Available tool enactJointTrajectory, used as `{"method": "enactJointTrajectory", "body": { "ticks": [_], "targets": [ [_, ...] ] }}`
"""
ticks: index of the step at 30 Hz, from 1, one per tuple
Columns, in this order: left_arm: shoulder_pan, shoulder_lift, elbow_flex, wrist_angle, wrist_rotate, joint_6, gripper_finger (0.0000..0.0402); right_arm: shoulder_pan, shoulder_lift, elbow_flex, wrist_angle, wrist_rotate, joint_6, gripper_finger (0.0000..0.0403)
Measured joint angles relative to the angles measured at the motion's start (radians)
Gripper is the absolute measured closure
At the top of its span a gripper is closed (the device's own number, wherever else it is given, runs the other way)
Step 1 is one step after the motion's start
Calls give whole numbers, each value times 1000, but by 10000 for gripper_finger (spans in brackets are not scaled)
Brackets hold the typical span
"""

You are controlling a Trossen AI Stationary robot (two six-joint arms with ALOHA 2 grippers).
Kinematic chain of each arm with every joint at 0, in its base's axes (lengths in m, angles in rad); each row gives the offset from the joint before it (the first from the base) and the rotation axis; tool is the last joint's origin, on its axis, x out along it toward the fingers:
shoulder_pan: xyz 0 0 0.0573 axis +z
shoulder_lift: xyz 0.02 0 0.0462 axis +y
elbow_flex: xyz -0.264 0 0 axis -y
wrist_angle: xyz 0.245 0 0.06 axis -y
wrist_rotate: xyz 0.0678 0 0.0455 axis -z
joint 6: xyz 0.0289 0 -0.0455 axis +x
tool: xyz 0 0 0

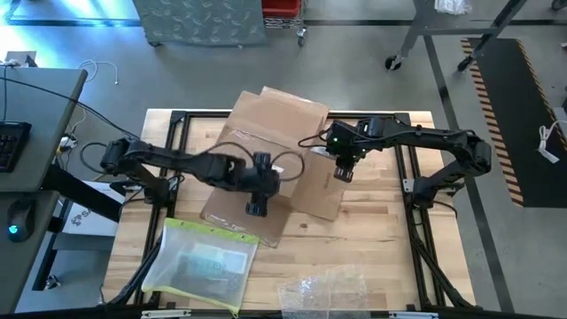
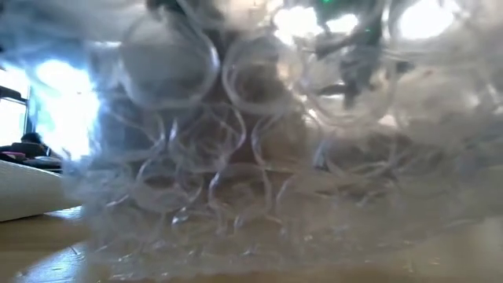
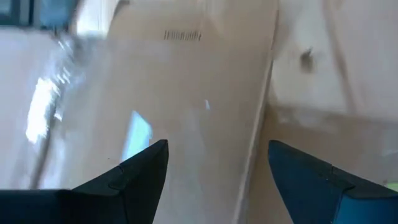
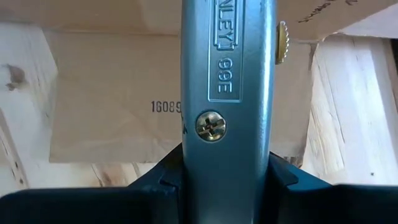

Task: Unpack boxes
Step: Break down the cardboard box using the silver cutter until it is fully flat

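Carton (image 1: pixel 270 133): plain brown corrugated cardboard, flaps spread, lying on the wooden table (image 1: pixel 390 248) at centre and toward twelve o'clock; a flap in the right wrist view carries dark printed digits "16089", the rest hidden behind the knife; a small dark printed mark, unreadable, shows on it in the left wrist view.

Utility knife (image 4: pixel 227 93): grey metal body, embossed "99E" and letters "NLEY" above, one cross-head screw; clamped between the fingers of the right gripper (image 1: pixel 344 171), which sits over the carton's three o'clock flap.

Left gripper (image 1: pixel 256 206): fingers (image 3: pixel 140 180) spread wide, holding nothing, over the carton's six o'clock edge.

Flat clear sleeve (image 1: pixel 202 266) with yellow edge: table at seven o'clock; contents unreadable.

Bubble wrap (image 1: pixel 323 291): table edge at six o'clock; fills the low view.
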Motion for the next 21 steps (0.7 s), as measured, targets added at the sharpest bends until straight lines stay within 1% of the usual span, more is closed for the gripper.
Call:
{"method": "enactJointTrajectory", "body": {
  "ticks": [3, 7, 11, 14, 21],
  "targets": [
    [-12, 0, -61, 47, -36, -24, 144, -1, 0, 0, -1, 26, 21, 310],
    [-14, -1, -101, 118, -42, -37, 144, -18, 1, 0, 4, 30, 24, 310],
    [-14, -2, -117, 159, -42, -37, 144, -27, 9, -1, 3, 22, 26, 310],
    [-14, 1, -117, 161, -44, -37, 144, -27, 13, -1, -11, 4, 27, 310],
    [-15, 3, -117, 160, -55, -53, 144, -11, 14, -1, -40, 0, 43, 310]
  ]
}}
